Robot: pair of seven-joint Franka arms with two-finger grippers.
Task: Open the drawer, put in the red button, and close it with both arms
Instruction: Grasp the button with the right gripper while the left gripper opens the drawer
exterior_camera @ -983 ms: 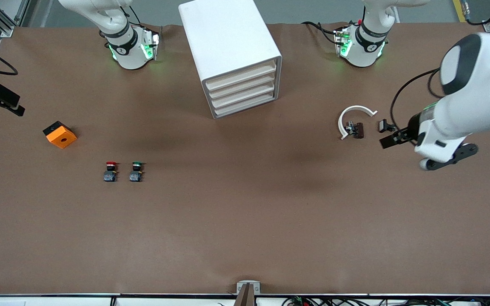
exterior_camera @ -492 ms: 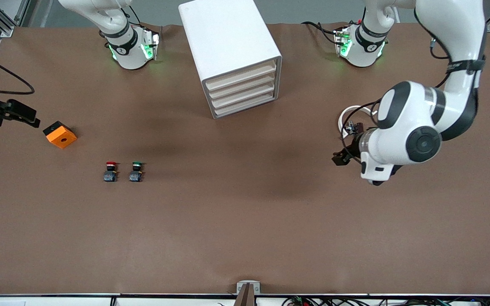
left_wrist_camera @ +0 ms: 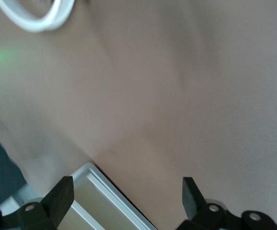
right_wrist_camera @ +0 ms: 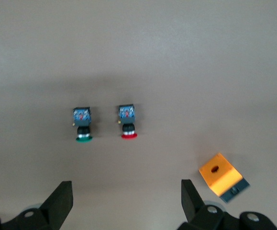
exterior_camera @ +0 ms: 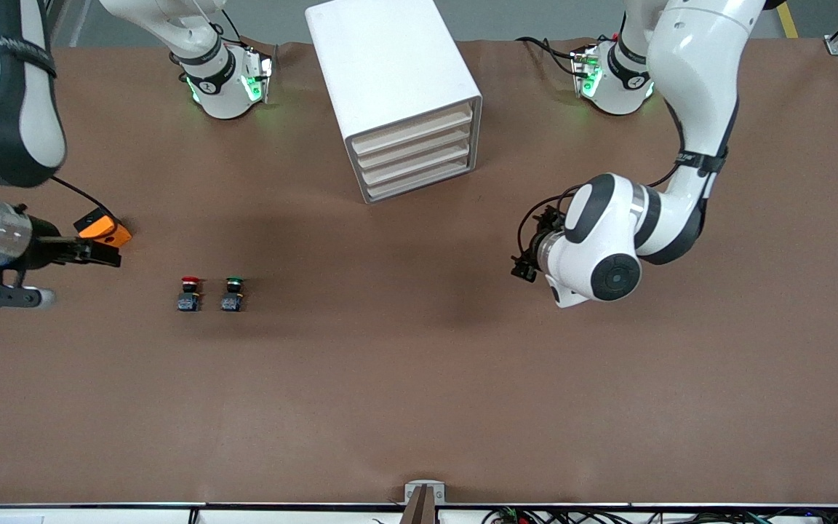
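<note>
The red button (exterior_camera: 189, 292) stands on the brown table toward the right arm's end, beside a green-capped button (exterior_camera: 233, 292). The right wrist view shows both, the red button (right_wrist_camera: 127, 125) and the green one (right_wrist_camera: 83, 127), out past the fingertips. My right gripper (exterior_camera: 101, 255) hangs open and empty over the table by an orange box, short of the red button. The white drawer cabinet (exterior_camera: 397, 94) stands mid-table near the bases, all its drawers (exterior_camera: 415, 156) shut. My left gripper (exterior_camera: 524, 266) is open and empty over bare table, toward the left arm's end from the cabinet.
An orange box (exterior_camera: 102, 231) with a round hole lies by the right gripper; it also shows as the orange box (right_wrist_camera: 222, 175) in the right wrist view. A white ring (left_wrist_camera: 35, 17) and a corner of the cabinet (left_wrist_camera: 100, 206) show in the left wrist view.
The left arm has swung from the left arm's end toward the table's middle, covering the white ring. The right arm has come in over the orange box. Both grippers stayed open.
</note>
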